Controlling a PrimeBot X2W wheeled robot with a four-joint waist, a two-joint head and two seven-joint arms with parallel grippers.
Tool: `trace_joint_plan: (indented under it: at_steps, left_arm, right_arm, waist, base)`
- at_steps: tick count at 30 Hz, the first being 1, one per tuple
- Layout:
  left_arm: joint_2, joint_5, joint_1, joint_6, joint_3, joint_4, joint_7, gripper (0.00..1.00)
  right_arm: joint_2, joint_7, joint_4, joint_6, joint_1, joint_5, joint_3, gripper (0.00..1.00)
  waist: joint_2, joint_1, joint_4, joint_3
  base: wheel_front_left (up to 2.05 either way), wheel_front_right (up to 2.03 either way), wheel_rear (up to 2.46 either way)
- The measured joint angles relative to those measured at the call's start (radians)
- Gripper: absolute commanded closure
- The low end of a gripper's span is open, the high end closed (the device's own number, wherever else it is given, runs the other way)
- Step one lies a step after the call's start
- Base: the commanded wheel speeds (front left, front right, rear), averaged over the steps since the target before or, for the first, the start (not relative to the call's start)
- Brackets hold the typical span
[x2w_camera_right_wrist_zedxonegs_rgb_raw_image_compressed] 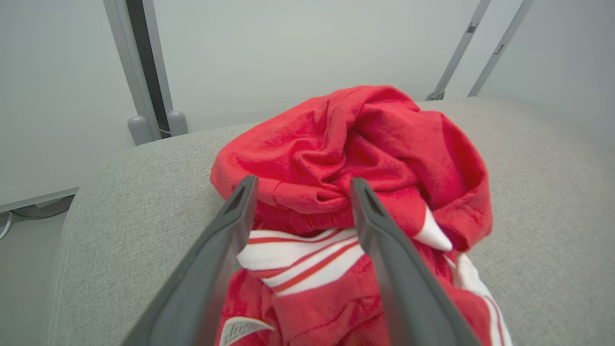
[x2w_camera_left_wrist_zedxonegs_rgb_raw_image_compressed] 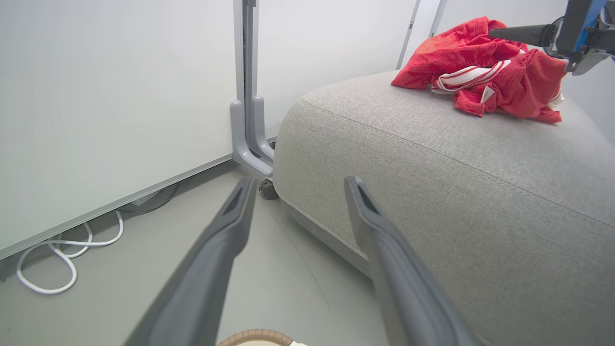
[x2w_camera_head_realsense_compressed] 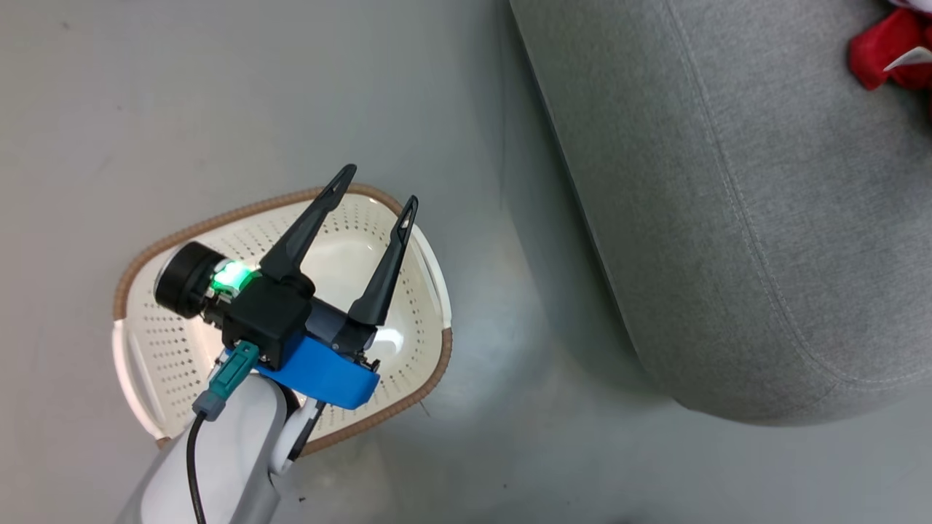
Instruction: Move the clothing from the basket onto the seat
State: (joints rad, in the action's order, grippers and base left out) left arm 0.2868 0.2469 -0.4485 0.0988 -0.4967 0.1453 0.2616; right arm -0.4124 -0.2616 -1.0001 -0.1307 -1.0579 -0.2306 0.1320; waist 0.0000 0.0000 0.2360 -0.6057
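— Where does the basket [x2w_camera_head_realsense_compressed: 169, 356] sit for me?
— On the floor [x2w_camera_head_realsense_compressed: 218, 109], lower left in my head view, under my left gripper [x2w_camera_head_realsense_compressed: 381, 185]. The seat [x2w_camera_head_realsense_compressed: 728, 218] lies to its right, apart from it.
— And the clothing [x2w_camera_head_realsense_compressed: 885, 47]?
— Piled on the seat, well apart from the basket, with my right gripper [x2w_camera_right_wrist_zedxonegs_rgb_raw_image_compressed: 303, 181] just over the pile.

bright, even, soft light from overhead right now, white glare pooling on the basket [x2w_camera_head_realsense_compressed: 342, 255] bottom, faint shadow on the floor [x2w_camera_head_realsense_compressed: 539, 306] beside the seat [x2w_camera_head_realsense_compressed: 764, 218], wrist views bowed at the edges, near fingers [x2w_camera_right_wrist_zedxonegs_rgb_raw_image_compressed: 206, 274] soft and blurred, clothing [x2w_camera_right_wrist_zedxonegs_rgb_raw_image_compressed: 355, 144] sharp
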Motion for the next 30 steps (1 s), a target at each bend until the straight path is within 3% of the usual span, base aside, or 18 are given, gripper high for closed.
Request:
trace_joint_plan:
  at_steps: [6,17,30]
  left_arm:
    - [-0.056,0.028,0.064,0.005,0.042,0.038,0.0,0.0]
    - [-0.152,0.041,0.253,0.016,0.179,0.105,0.0,0.0]
    - [-0.203,0.04,0.397,0.022,0.317,0.204,0.001,0.0]
  right_arm:
    - [0.003,-0.001,0.056,0.0,0.105,-0.001,-0.033,0.0]
    - [0.028,0.002,0.245,0.0,0.417,-0.018,-0.143,0.0]
    - [0.167,0.053,0.566,0.0,0.807,0.052,-0.1,0.0]
  waist:
    - [0.0,0.0,-0.021,0.088]
    - [0.0,-0.0003,-0.082,0.349]
    - [0.0001,-0.0004,-0.194,0.583]
  base:
    - [0.0,0.0,0.0]
    - [0.0,0.0,0.0]
    - [0.0,0.0,0.0]
